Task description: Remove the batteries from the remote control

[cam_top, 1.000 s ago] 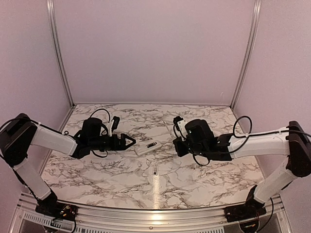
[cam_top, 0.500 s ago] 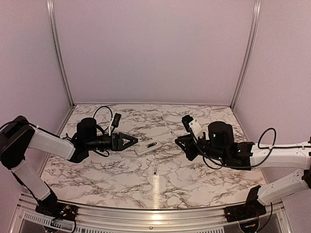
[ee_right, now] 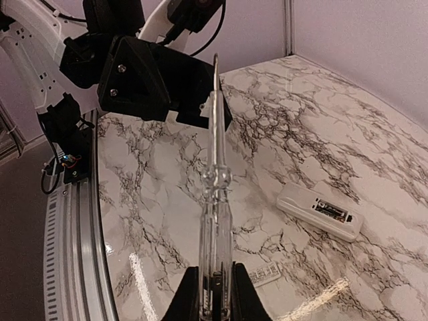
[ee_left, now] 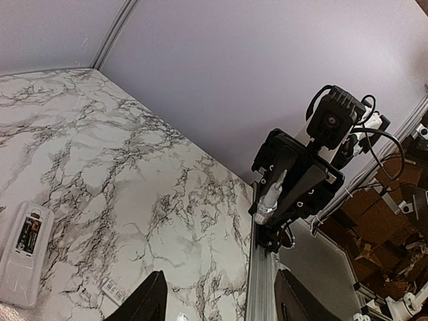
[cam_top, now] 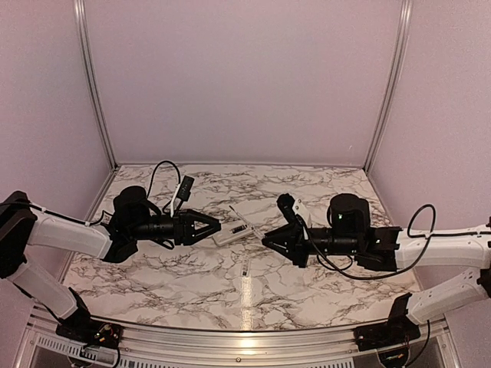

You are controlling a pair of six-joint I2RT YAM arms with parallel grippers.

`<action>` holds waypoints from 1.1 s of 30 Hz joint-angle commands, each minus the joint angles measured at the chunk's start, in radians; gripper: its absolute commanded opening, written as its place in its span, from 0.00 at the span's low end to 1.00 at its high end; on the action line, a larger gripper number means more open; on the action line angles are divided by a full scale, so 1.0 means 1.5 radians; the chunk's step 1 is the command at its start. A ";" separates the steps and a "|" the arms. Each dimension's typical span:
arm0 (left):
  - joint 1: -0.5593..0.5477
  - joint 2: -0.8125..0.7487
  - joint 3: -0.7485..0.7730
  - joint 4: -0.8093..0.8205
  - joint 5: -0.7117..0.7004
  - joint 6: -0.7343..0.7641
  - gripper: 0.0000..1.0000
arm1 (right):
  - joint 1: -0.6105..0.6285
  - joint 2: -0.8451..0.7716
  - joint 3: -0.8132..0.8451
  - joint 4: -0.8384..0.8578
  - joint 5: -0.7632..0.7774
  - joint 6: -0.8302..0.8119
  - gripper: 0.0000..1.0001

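left gripper (cam_top: 216, 226) level, jaws apart, empty | right gripper (cam_top: 268, 239) level, clamping thin rod (ee_right: 215, 200) | remote control (cam_top: 234, 232) between them, batteries (ee_right: 332, 212) inside

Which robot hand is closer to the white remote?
Left, though only just. The left gripper is at the left end of the remote control. The right gripper, shut on a thin tool, sits a small gap off its right end.

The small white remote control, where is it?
In the top view, the slim white rectangular remote control lies on the marble table near its middle, between the left gripper and the right gripper.
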 commanded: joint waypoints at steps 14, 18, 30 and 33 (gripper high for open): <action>-0.041 -0.006 0.010 -0.003 0.041 0.054 0.50 | 0.035 0.057 0.040 -0.003 -0.088 -0.036 0.00; -0.049 0.000 0.019 -0.021 0.043 0.068 0.46 | 0.036 0.062 0.046 -0.005 -0.095 -0.040 0.00; -0.072 0.000 0.044 -0.101 0.024 0.127 0.39 | 0.036 0.075 0.075 -0.078 -0.086 -0.082 0.00; -0.075 0.002 0.050 -0.120 0.016 0.140 0.39 | 0.036 0.076 0.086 -0.104 -0.084 -0.094 0.00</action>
